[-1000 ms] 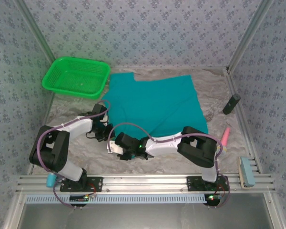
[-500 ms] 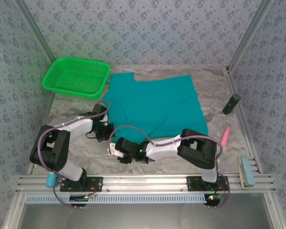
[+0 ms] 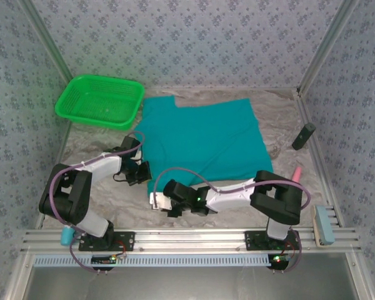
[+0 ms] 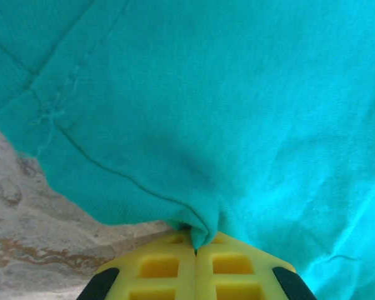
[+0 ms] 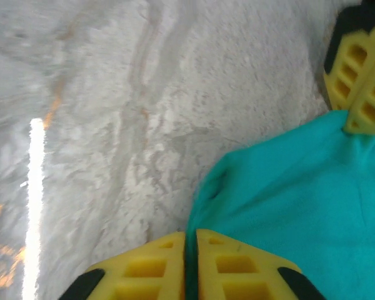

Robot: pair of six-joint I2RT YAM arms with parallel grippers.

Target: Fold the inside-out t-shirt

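Observation:
The inside-out t-shirt (image 3: 203, 134) is teal and lies spread flat on the pale table, with its near left corner between my two grippers. My left gripper (image 3: 144, 173) sits at the shirt's left edge; in the left wrist view its yellow fingers (image 4: 156, 269) are shut on a small pinched fold of the hem (image 4: 200, 228). My right gripper (image 3: 157, 201) is just nearer along the same edge, and in the right wrist view (image 5: 191, 247) it is still slightly open around the cloth's edge (image 5: 300, 212). The left gripper's fingers (image 5: 362, 81) show at the top right there.
A bright green mesh basket (image 3: 100, 100) stands at the back left, close to the shirt. A black object (image 3: 303, 135) and a pink one (image 3: 295, 178) lie by the right wall. A pale blue block (image 3: 323, 225) rests on the near rail.
My right gripper slid a little nearer and to the right, its elbow swinging right, and its jaws narrowed around the shirt's edge. The left gripper kept its hold and place.

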